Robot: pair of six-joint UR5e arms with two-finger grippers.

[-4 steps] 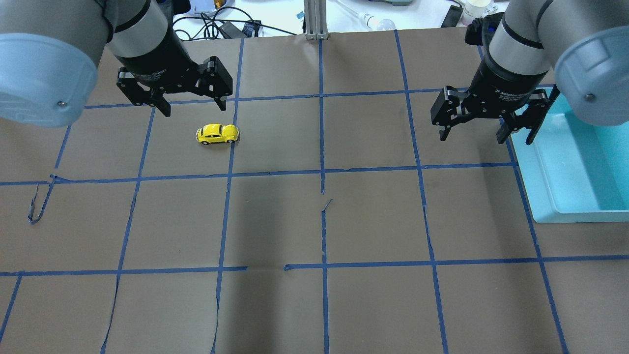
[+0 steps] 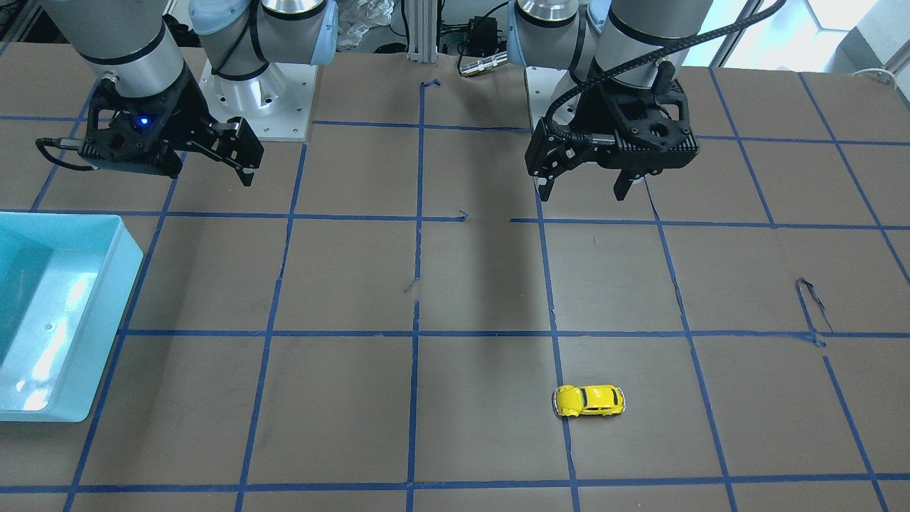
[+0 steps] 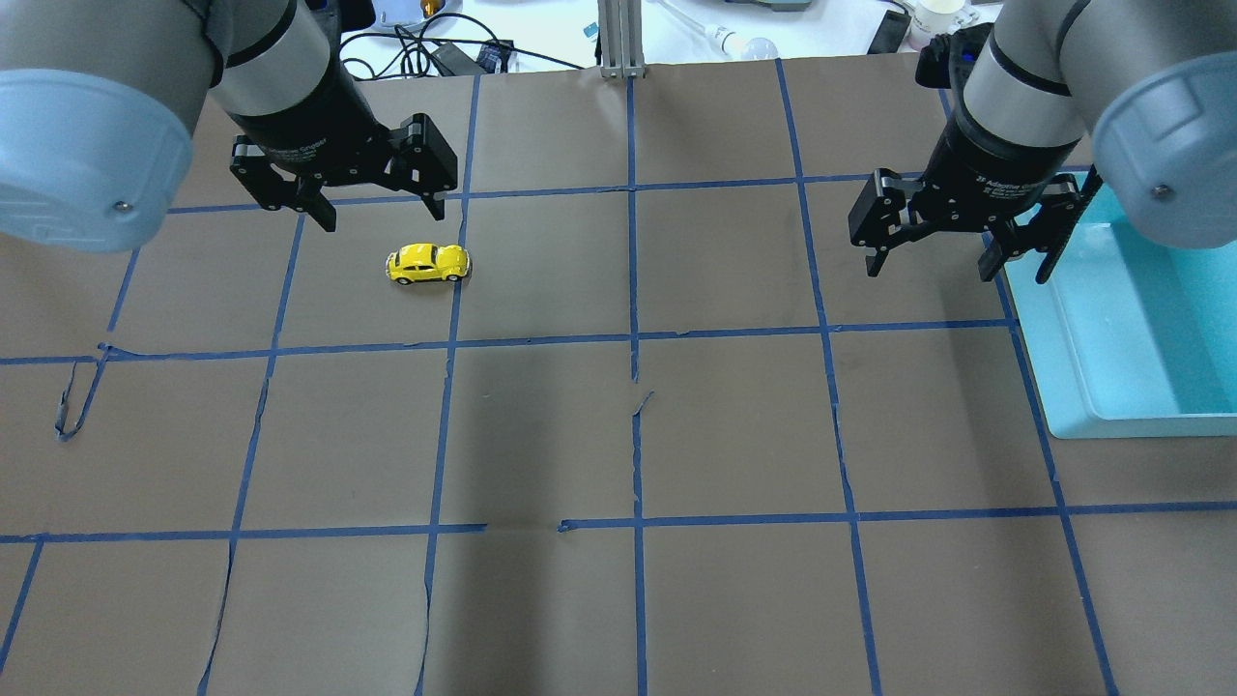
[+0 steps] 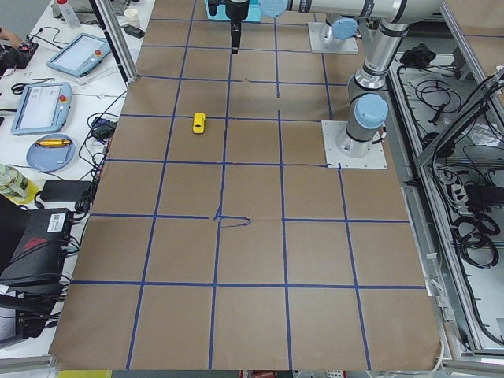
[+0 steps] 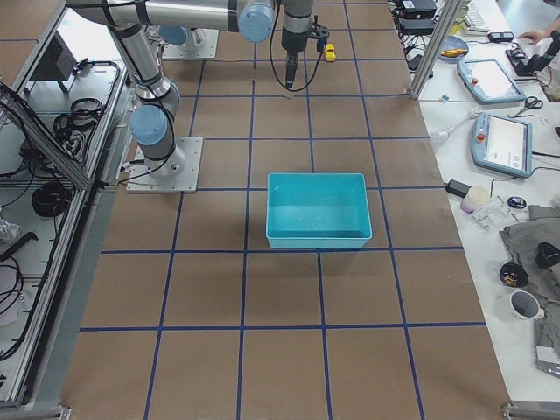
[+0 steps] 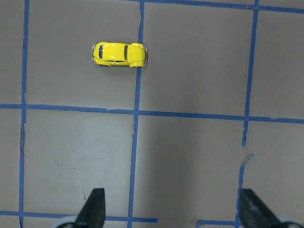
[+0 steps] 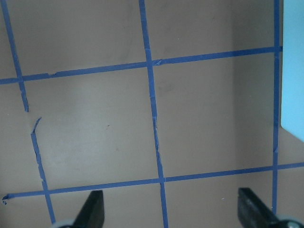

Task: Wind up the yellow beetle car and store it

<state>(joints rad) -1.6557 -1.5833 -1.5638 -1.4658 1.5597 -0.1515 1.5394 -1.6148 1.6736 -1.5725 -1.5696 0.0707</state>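
Observation:
The yellow beetle car [image 3: 428,263] stands on its wheels on the brown table, side-on, beside a blue tape line. It also shows in the front view [image 2: 589,401] and near the top of the left wrist view [image 6: 119,54]. My left gripper [image 3: 384,213] is open and empty, hovering above the table just on the robot's side of the car [image 2: 581,193]. Its fingertips [image 6: 95,211] frame bare table. My right gripper [image 3: 930,269] is open and empty, high beside the teal bin [image 3: 1073,387], far from the car.
The teal bin [image 2: 106,284] is an open rectangular tub at the table's right end, with nothing seen inside; its edge shows in the right wrist view [image 7: 294,71]. Blue tape lines grid the brown paper. Cables and devices lie beyond the far table edge.
Both arms have shifted only very slightly. The car has not moved and both grippers stay open.

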